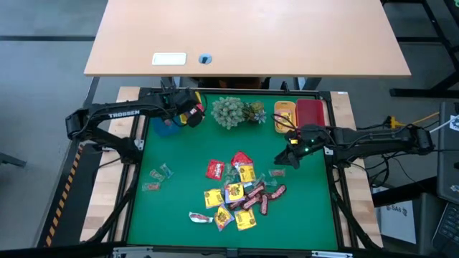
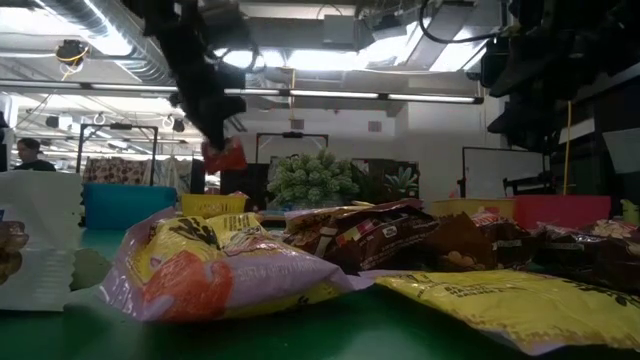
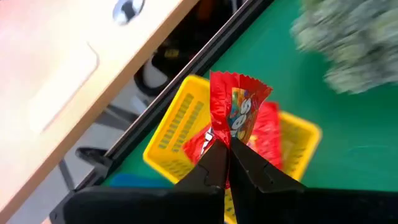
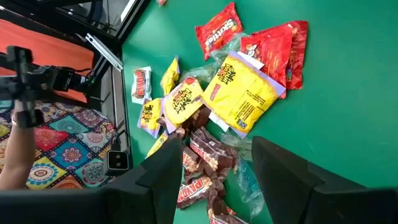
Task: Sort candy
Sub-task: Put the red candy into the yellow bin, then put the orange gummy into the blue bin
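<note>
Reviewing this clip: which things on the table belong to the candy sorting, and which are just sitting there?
Part of the job:
- candy pile mid-mat
- red packet pinched in the left gripper over the yellow bin
- pale-wrapped sweets lying apart
- orange bin, red bin, blue bin
- right gripper, open, facing the pile

Just lying about:
- plant cluster
- wooden desk behind

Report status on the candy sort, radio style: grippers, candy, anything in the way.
Left gripper shut on a red packet, above the yellow bin. Right gripper open over the candy pile. Nothing seen in the way.
</note>
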`<act>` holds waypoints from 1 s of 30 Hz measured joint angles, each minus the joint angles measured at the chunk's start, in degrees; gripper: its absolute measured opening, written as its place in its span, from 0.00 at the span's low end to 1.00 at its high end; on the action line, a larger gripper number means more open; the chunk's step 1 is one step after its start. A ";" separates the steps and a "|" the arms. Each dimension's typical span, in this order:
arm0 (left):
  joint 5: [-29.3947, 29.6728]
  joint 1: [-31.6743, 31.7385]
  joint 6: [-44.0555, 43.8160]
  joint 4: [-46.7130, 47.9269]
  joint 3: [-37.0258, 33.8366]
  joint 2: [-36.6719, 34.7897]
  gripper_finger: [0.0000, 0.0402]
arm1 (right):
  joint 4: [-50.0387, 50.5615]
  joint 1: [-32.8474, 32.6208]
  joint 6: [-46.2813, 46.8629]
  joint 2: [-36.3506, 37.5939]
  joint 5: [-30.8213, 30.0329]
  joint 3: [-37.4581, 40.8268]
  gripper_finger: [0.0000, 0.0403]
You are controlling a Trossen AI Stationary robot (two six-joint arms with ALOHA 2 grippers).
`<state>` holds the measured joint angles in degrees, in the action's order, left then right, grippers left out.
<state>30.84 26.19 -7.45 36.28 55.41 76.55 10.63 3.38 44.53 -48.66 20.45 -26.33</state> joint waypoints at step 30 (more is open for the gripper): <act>-0.84 3.40 -7.40 -12.22 -8.52 0.04 0.37 | 0.66 -0.08 5.22 0.00 0.07 0.02 0.48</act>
<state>30.00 29.59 -14.85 24.07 46.89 76.60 11.29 3.30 49.76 -48.66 20.52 -26.30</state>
